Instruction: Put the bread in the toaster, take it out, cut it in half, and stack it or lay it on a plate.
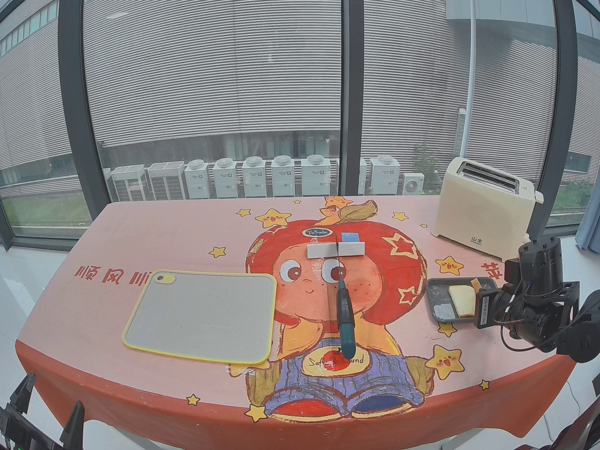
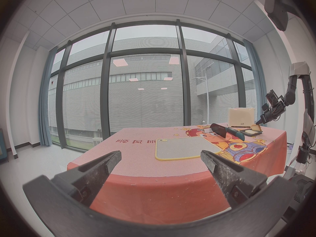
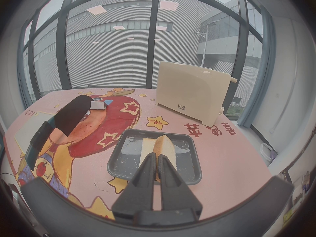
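A dark tray (image 3: 184, 168) lies near the table's right edge, in front of the cream toaster (image 1: 484, 207). One pale bread slice (image 3: 145, 147) lies flat in the tray. My right gripper (image 3: 157, 157) is shut on a second bread slice (image 3: 165, 145), held on edge over the tray; the slice's tan edge (image 1: 476, 284) shows at the tray's right side. A knife with a teal handle (image 1: 345, 326) rests mid-table, blade propped on a small holder (image 1: 335, 249). My left gripper (image 2: 160, 154) is open just off the table's front left corner, above the height of its top, holding nothing.
A grey cutting board with a yellow rim (image 1: 203, 315) lies left of the knife. The toaster's two slots (image 1: 489, 176) face up. Windows stand close behind the table's far edge.
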Controlling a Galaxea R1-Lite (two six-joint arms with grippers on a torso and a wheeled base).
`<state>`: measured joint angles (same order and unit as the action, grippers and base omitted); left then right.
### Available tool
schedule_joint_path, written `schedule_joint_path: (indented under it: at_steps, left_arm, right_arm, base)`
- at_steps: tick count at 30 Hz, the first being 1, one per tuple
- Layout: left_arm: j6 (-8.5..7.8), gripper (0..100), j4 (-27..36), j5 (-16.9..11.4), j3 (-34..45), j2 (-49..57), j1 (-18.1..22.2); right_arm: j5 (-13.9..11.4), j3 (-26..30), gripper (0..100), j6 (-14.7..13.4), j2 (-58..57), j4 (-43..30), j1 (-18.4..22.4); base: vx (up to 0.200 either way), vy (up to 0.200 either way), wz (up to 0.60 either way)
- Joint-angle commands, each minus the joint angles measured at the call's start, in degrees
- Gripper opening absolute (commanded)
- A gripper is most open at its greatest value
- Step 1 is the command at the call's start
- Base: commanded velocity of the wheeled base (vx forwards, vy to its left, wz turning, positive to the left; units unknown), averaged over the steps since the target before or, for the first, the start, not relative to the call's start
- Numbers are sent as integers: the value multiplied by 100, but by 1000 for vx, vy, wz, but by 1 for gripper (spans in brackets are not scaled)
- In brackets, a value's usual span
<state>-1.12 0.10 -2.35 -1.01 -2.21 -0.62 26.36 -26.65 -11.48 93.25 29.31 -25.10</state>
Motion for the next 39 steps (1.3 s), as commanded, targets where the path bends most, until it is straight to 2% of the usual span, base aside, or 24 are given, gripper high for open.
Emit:
schedule_joint_path:
  at_steps: [1,8,39]
  left_arm:
    - [-2,100,-1,-2,101,-8,1]
    - [-2,100,-1,-2,101,-8,1]
    - [-2,100,-1,-2,101,-8,1]
  right_arm:
    - [1,28,0,-3,115,84,-48]
    - [19,186,0,23,326,638,-56]
    - [107,336,0,50,352,655,-469]
  base:
    - [0,0,0]
    - [0,0,0]
    - [0,0,0]
